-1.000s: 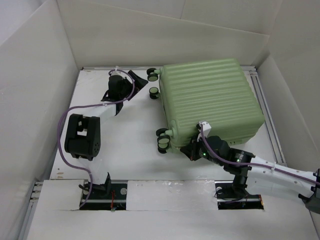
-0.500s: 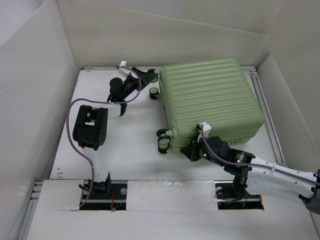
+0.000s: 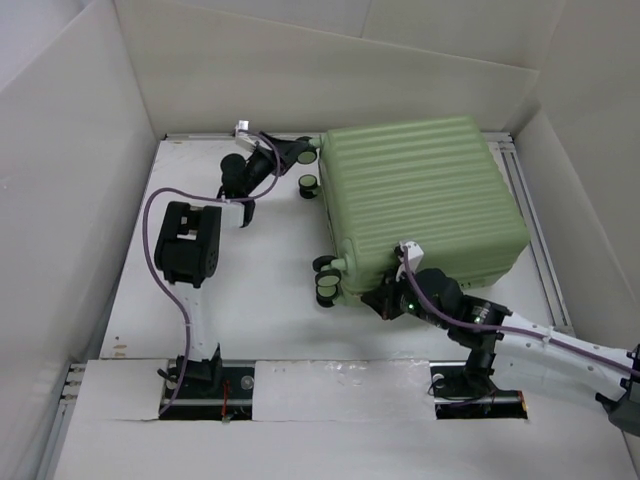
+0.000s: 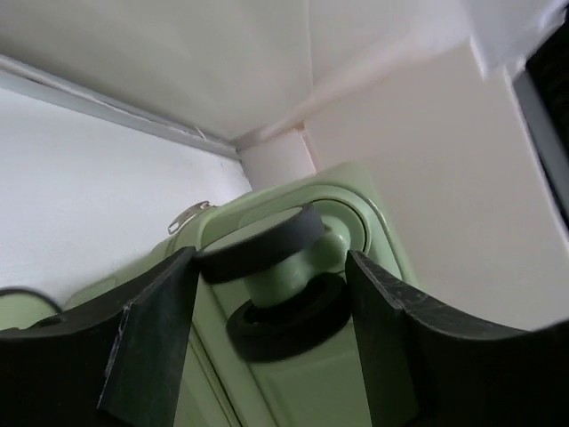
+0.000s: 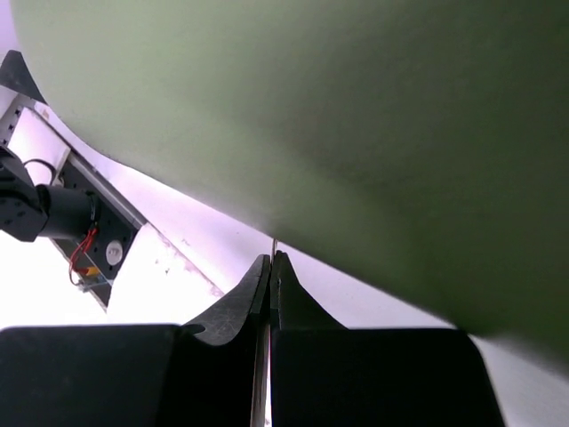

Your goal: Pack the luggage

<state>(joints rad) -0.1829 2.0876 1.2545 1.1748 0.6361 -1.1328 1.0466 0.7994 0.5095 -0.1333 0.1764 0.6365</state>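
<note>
Since a second ago the left arm has moved a short way and turned, and its left gripper (image 4: 274,267) now sits right at the suitcase's back caster wheel (image 4: 267,245). The right arm has hardly shifted. The suitcase (image 3: 420,200) lies flat and closed on the far right part of the table, its wheels pointing left. The left fingers (image 4: 151,338) are spread, one on each side of the wheel and not yet pressing on it. The right gripper (image 5: 271,258) is up against the near side of the suitcase with its fingers pressed together. A thin sliver (image 5: 274,242) shows at the tips, but I cannot tell what it is or whether it is gripped. The step looks like taking hold of that wheel to steady or shift the case while the right side works along the near edge. To do it well, the left fingers should close squarely across the wheel's flat faces, seated deep rather than at the tips, since a caster will likely swivel and roll out of a shallow pinch. Any pull is best kept slow and level, so the hard shell slides rather than twisting away from the right fingers.
</note>
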